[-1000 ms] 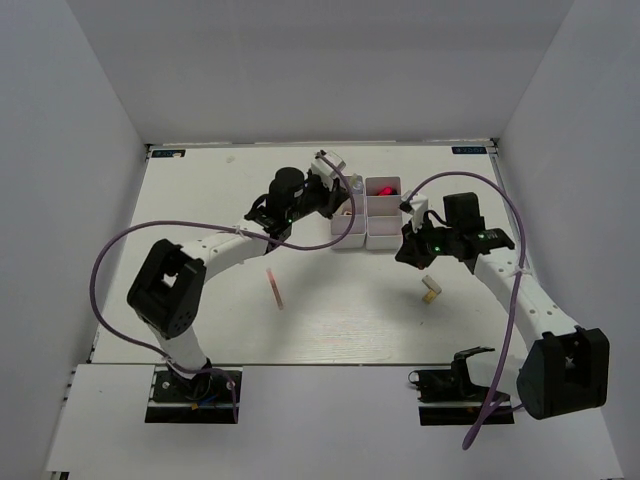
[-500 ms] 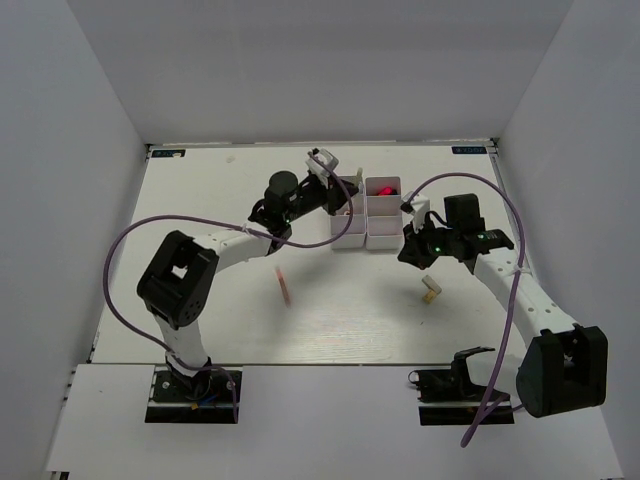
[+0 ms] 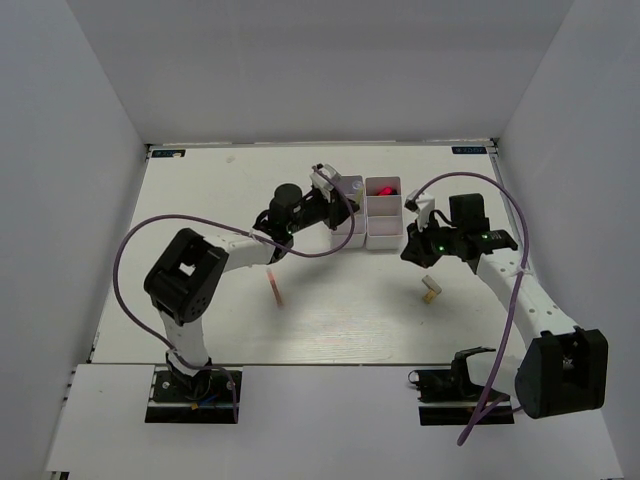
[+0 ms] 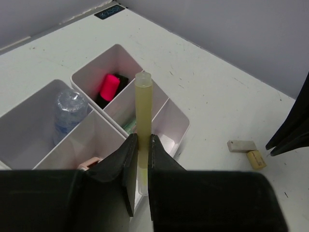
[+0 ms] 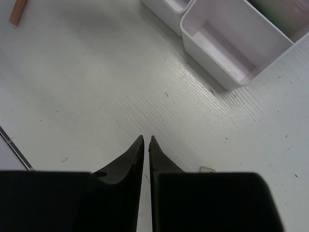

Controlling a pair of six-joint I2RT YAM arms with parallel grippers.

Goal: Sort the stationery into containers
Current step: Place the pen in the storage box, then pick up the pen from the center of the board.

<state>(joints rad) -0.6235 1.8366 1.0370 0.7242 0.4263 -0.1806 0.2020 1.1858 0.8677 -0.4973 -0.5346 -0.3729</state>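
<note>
My left gripper (image 4: pixel 140 137) is shut on a translucent yellow-green tube (image 4: pixel 143 101), which stands up between the fingers over the white containers (image 4: pixel 94 61). One compartment holds a pink-capped black marker (image 4: pixel 110 87) and another a blue tube (image 4: pixel 67 108). From above, the left gripper (image 3: pixel 330 205) hangs over the left column of the containers (image 3: pixel 380 238). My right gripper (image 5: pixel 146 139) is shut with nothing in it, over bare table in front of the containers (image 5: pixel 205 60). A beige block (image 3: pixel 431 292) lies just in front of the right gripper (image 3: pixel 408 252).
A thin orange stick (image 3: pixel 275 288) lies on the table left of centre and shows at the top left corner in the right wrist view (image 5: pixel 17 12). The beige block (image 4: pixel 241 146) lies with a yellowish piece (image 4: pixel 256 159) beside it. White walls enclose the table.
The left arm has carried the tube a little toward the front and lower, over the containers. The right arm has barely moved.
</note>
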